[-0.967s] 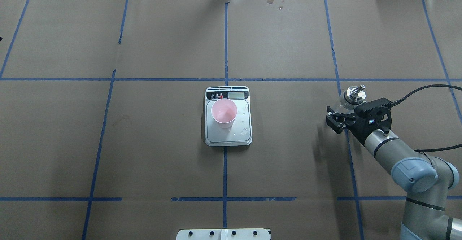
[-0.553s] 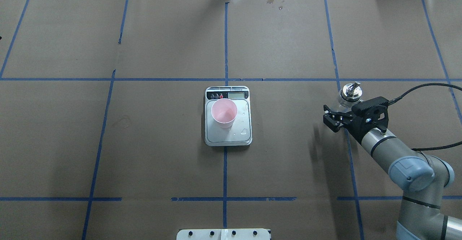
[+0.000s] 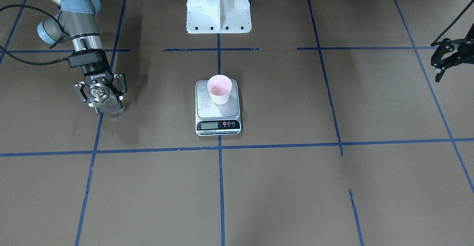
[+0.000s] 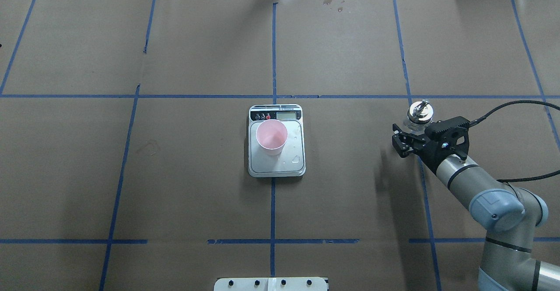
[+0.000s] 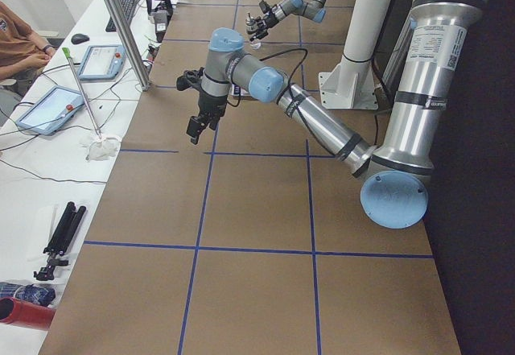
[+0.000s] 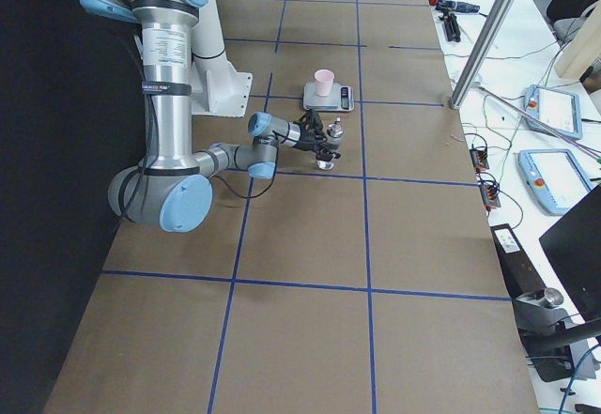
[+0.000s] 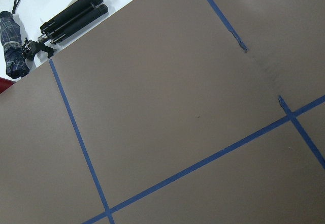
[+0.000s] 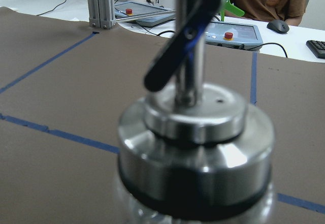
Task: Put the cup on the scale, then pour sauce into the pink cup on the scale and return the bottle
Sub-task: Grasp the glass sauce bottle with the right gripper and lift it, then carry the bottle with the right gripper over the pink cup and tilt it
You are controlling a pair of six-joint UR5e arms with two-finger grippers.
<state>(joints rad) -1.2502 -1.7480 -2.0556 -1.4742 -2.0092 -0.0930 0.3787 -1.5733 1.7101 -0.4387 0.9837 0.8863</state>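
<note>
The pink cup [image 4: 271, 137] [image 3: 219, 88] stands upright on the silver platform of the white scale [image 4: 298, 169] [image 3: 218, 126], toward its display end. Far to the robot's right, the glass bottle [image 4: 419, 112] [image 3: 110, 107] with its silver pourer cap [image 8: 195, 132] is upright just above or on the table. My right gripper [image 4: 411, 130] [image 3: 105, 100] is shut on the bottle's body. The sauce is too clear to make out. My left gripper [image 3: 436, 68] [image 5: 195, 125] hangs open and holds nothing, well off to the other side.
Small droplets lie on the scale platform [image 4: 297, 157]. The white robot base [image 3: 218, 9] stands behind the scale. A metal post [image 8: 101, 3], control tablets [image 8: 236, 31] and a seated person are beyond the table's far edge. Blue tape lines grid the brown table.
My right gripper has carried the bottle a little leftward. Cup and scale have not moved.
</note>
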